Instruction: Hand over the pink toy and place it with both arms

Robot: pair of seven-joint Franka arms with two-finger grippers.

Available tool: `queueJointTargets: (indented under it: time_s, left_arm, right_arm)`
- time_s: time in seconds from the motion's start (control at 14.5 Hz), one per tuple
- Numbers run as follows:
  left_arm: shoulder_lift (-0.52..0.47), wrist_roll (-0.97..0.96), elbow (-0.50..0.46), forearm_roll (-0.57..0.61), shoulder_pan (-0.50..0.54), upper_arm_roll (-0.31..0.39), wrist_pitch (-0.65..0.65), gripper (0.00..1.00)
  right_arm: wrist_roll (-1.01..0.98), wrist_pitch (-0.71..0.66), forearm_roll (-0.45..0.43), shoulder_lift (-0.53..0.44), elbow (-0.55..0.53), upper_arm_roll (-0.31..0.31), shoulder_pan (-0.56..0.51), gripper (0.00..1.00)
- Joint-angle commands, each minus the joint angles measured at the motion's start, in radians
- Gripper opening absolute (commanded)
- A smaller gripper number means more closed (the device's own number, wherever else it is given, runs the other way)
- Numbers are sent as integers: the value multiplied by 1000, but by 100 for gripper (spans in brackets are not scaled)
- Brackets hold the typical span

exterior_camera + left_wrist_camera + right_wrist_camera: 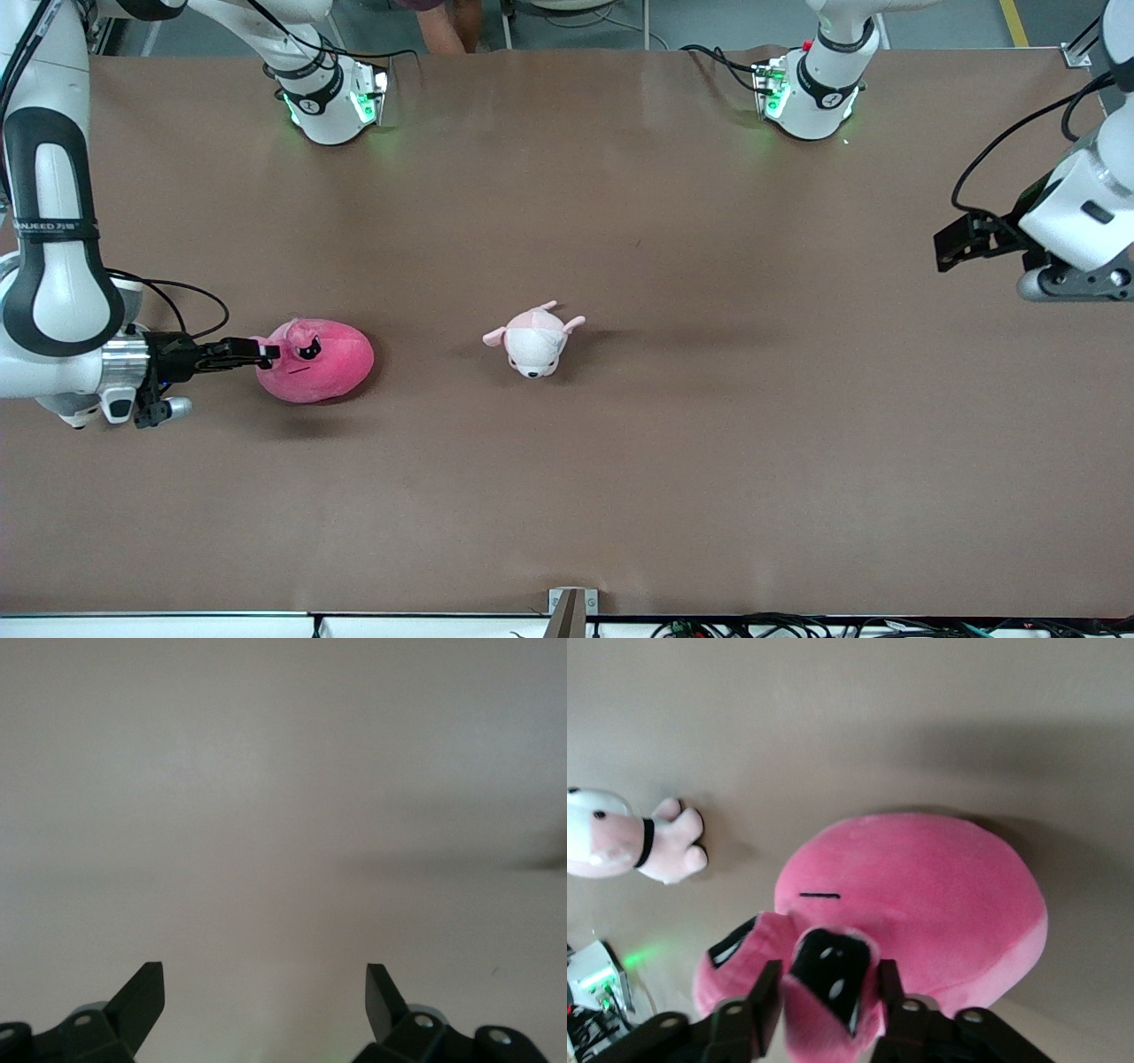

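Hot-pink plush, the pink toy (319,360), lies on the brown table (620,478) at centre-left of the front frame, toward the right arm's end. I read the right end effector (262,352) as half open and still opening at the toy's face; in the right wrist frame its fingers (764,999) stand apart at the pink cloth around one black eye. The left end effector (264,992) waits over bare table at the right edge of the front frame, its fingers spread wide with nothing between them.

I judge the toy light, soft and highly compressible: it should deform under grip and sag when lifted, and a shallow pinch of fabric may slip. A deeper bite on the body bulk would hold better for the handover.

A small pale plush (534,339) sits at frame centre, well apart from the toy.
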Motion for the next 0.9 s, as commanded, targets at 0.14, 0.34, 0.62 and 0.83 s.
queueJointTargets:
  time_s: [0.14,0.34,0.62,0.83]
  left_arm:
    - [-122,13,-121,-23,-60,44,26,100]
    - [-116,11,-122,-24,-54,40,27,100]
    - [-119,10,-122,-24,-48,43,24,100]
    - [-120,-7,-119,-20,-31,44,24,100]
  right_arm:
    - [200,-150,-47,-41,191,0,-17,100]
    - [245,-153,-202,-130,224,1,6,100]
    - [402,-150,-496,-291,224,4,118,100]
    - [435,-151,-544,-380,216,1,127,100]
